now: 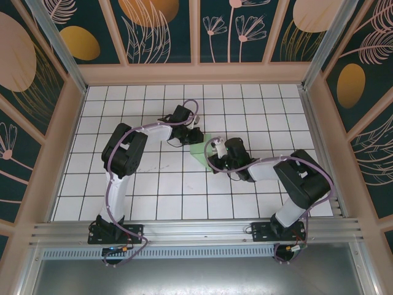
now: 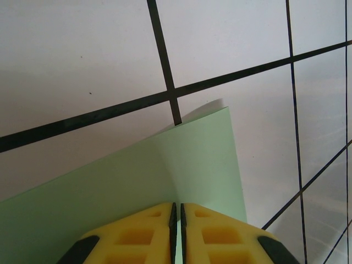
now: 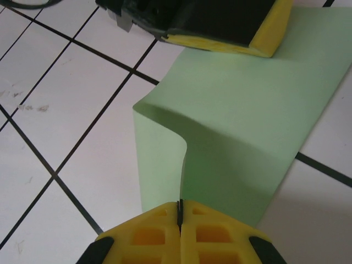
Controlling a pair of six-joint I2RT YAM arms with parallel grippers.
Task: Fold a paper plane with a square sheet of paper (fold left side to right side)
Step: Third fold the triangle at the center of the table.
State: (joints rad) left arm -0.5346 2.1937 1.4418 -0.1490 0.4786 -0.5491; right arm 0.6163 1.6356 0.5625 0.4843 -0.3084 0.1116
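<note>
The left arm (image 1: 126, 153) and the right arm (image 1: 298, 184) are wearing the same livery, with bulky black joint housings alternating with smooth white link covers. A lilac cable (image 1: 147, 126) is running along the outside of each arm in loose loops. Each arm is rising from a flat black base plate (image 1: 113, 232). The left gripper (image 2: 177, 212) and the right gripper (image 3: 180, 208) are showing bright yellow fingers (image 3: 148, 237) moulded with shallow rectangular pockets and flanked at the outer edges by rounded black parts. From the right wrist, the left gripper's body is appearing black behind its yellow tip
</note>
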